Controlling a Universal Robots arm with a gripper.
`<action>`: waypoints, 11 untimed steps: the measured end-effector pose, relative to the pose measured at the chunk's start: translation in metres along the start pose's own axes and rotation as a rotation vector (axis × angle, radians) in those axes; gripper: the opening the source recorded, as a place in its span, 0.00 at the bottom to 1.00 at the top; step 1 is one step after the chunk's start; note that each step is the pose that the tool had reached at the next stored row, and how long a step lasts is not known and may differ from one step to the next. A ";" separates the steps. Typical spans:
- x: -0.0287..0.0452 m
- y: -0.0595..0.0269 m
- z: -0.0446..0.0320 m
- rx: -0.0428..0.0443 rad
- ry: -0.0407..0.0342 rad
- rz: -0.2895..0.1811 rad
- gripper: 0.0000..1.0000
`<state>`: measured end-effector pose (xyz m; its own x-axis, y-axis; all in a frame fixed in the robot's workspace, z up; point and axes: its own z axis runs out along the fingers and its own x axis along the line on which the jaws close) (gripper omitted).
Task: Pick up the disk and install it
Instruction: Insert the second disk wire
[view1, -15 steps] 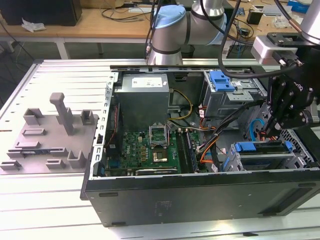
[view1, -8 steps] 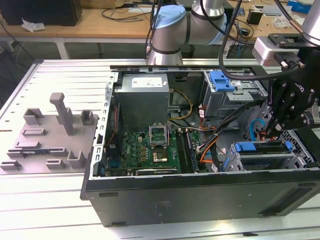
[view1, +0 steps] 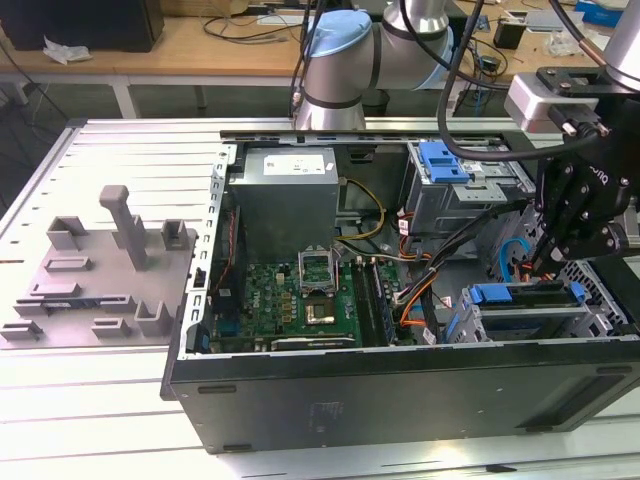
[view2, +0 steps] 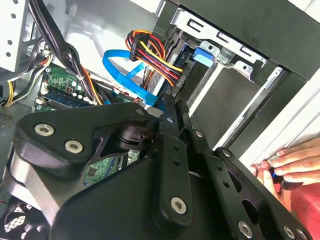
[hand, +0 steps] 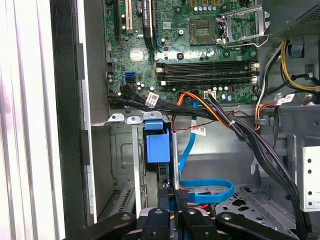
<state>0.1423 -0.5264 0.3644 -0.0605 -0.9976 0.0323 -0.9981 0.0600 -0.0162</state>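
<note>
While the case (view1: 400, 385) lies open on its side on the table (view1: 100, 420), the exterior view lists:
- arm (view1: 340, 60) reaching in from behind;
- gripper (view1: 545, 262) over the drive cage at the exterior view's right, at about the height of the case's top rim;
- disk (view1: 520, 295), blue-framed, seated in that cage just under the gripper;
- blue latch (view1: 440, 160) on the farther cage;
- grey box (view1: 285, 180) with a white sticker, next to the board (view1: 300, 300);
- grey fixture (view1: 100, 260) on the table, well apart at the exterior view's left.

Second wrist view:
- gripper (view2: 169, 105), black linkage tapering toward the cage wall;
- blue cable (view2: 125, 75) and a red-yellow-black wire bundle (view2: 155, 55) just beyond it;
- a person's hands beyond the case, holding a small dark object.

First wrist view:
- gripper (hand: 175, 195) in line with the disk (hand: 157, 145), which stands edge-on in its slot, blue tab outward;
- blue cable (hand: 205, 187) looping beside the tip;
- board (hand: 200, 50) beyond.

The gripper is nearly closed on something; whether that is the disk cannot be told.
</note>
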 end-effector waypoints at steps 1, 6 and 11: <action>0.0000 0.0000 0.0000 0.0001 0.0000 -0.003 0.16; 0.0000 0.0000 0.0000 0.0003 -0.0001 -0.008 0.16; 0.0000 0.0000 0.0000 0.0010 -0.0005 -0.030 0.16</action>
<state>0.1423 -0.5264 0.3644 -0.0304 -0.9990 0.0322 -0.9994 0.0299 -0.0163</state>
